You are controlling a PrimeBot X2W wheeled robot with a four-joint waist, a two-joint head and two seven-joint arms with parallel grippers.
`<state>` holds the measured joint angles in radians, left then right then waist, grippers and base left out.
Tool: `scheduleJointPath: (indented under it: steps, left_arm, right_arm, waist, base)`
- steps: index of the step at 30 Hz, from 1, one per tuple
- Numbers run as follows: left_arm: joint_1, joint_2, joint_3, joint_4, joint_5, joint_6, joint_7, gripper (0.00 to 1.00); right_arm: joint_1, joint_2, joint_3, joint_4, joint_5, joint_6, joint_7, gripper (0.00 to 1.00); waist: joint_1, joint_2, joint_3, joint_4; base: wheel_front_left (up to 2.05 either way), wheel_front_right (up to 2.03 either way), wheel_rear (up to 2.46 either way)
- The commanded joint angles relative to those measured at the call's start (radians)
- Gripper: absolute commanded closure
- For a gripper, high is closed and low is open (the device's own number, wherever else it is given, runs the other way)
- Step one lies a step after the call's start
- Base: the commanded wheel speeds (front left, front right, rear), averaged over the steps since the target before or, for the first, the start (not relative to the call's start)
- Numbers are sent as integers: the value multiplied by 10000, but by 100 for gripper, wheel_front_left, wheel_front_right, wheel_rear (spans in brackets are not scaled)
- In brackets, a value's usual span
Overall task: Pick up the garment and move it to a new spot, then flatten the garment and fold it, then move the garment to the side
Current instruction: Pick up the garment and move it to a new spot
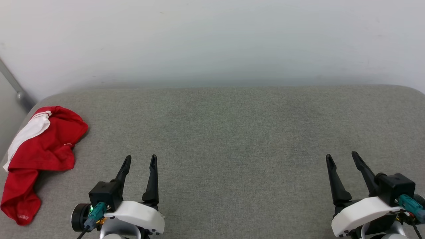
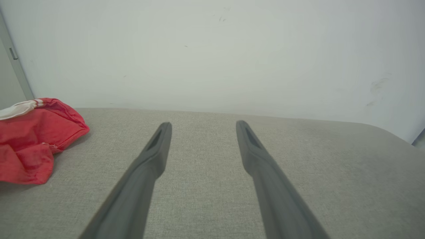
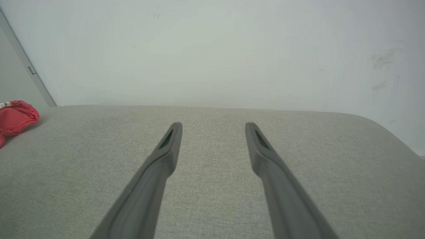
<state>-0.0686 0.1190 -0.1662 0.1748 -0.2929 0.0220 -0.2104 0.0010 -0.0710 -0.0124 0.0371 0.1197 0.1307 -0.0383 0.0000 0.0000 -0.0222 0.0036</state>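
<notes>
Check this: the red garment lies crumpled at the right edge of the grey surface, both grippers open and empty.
Not quite: the garment lies crumpled at the left edge of the grey surface, as the head view shows. The left gripper and right gripper are open and empty.

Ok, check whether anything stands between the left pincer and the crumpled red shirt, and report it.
Nothing visible does. The left pincer, its jaws open, sits over the grey fabric surface. The red shirt lies crumpled at that surface's left edge, and only bare fabric lies between them.
</notes>
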Motion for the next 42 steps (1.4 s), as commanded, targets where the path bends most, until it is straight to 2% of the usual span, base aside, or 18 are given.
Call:
scheduleJointPath:
  steps: [1, 13, 18, 27, 34, 42]
  left_arm:
    - [-96, 1, 13, -8, 205, -20, -89, 0]
    - [-82, -123, 133, 292, 964, -113, -325, 0]
    - [-191, -186, 242, 470, 1156, -146, -410, 0]
    - [-392, -318, 516, 685, 1442, -174, -575, 0]
    - [-327, -381, 963, 774, 1135, -265, -552, 0]
    - [-98, -429, 1405, 673, 1017, -259, -552, 0]
  right_arm:
    - [-22, 25, 34, -43, -220, 0, -70, 0]
    - [-70, 83, 76, 68, -1046, -1, -275, 0]
    - [23, 104, 18, 30, -1403, -1, -384, 0]
    - [117, 156, 184, -48, -1886, -1, -519, 0]
    - [-54, 194, 380, 118, -1564, -3, -685, 0]
    - [-186, 212, 614, 184, -1272, -3, -835, 0]
  waist:
    - [0, 0, -1, 5]
    - [0, 0, -27, 68]
    - [0, 0, -50, 402]
    - [0, 0, -49, 2218]
    - [0, 0, -40, 3612]
    - [0, 0, 6, 4493]
  base:
    - [0, 0, 0]
    - [0, 0, 0]
    - [0, 0, 0]
    - [0, 0, 0]
    - [0, 0, 0]
    - [0, 0, 0]
